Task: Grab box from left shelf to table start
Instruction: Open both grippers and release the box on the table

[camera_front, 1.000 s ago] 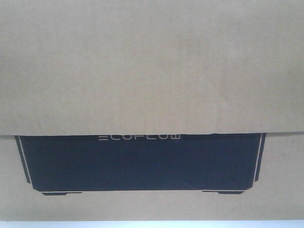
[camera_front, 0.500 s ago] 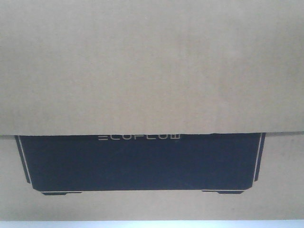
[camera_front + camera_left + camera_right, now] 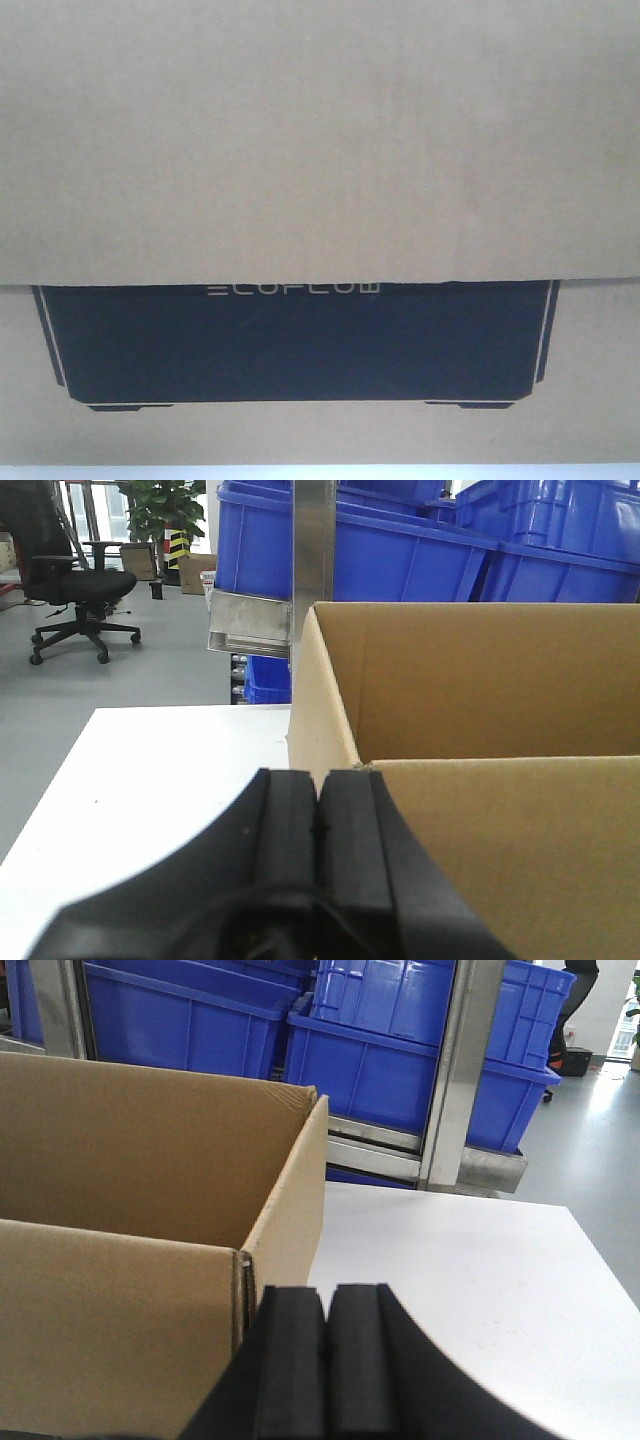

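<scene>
on the white table (image 3: 170,770), right in front of the shelf (image 3: 470,1160) stacked with blue bins (image 3: 380,1050), the open cardboard box (image 3: 320,140) sits between the left gripper (image 3: 318,820) and the right gripper (image 3: 327,1360), each pressed shut, empty, just outside a box corner.

No displacement detected in the front-facing view over the last second. Box (image 3: 320,140) filling the picture at the same position as before; black printed panel (image 3: 295,345) and "ECOFLOW" lettering (image 3: 294,290) at unchanged positions. Pale strip (image 3: 320,472) along bottom edge unchanged in height.
</scene>
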